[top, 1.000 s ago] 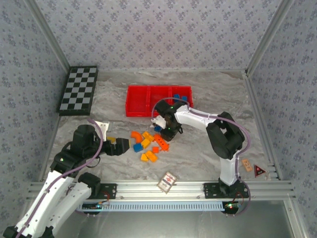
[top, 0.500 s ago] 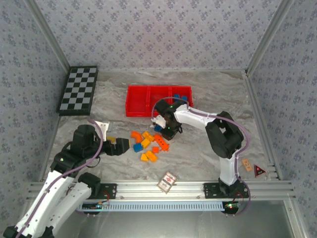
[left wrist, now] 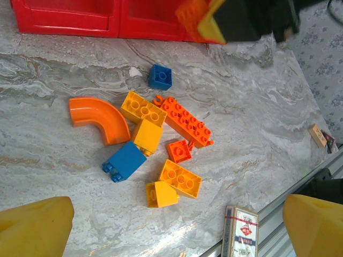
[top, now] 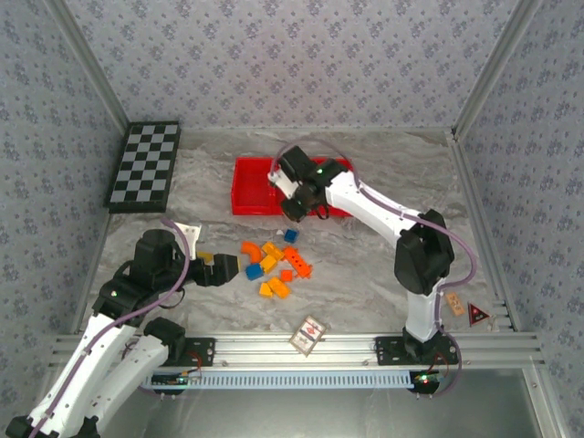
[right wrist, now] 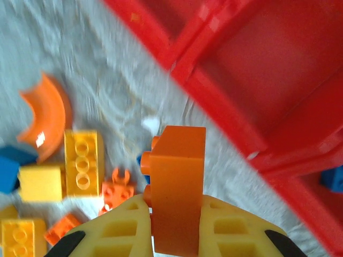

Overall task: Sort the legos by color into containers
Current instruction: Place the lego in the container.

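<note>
Marbled grey table [top: 356,283], patterned walls on three sides. Right claw [right wrist: 177,217] is clamped on an orange brick [right wrist: 177,176], held just off the near wall of the red tray [top: 248,199]. Left claw [top: 226,266] stands wide apart and empty beside the loose legos [left wrist: 161,139]. About nine bricks lie unsorted on the table. Two blue bricks sit in a compartment. Judged early: most sorting is left. Small patterned card [left wrist: 242,231] by the rail carries no legible writing.

Floral-patterned walls [top: 292,55], seemingly marble tabletop [top: 365,274].
</note>
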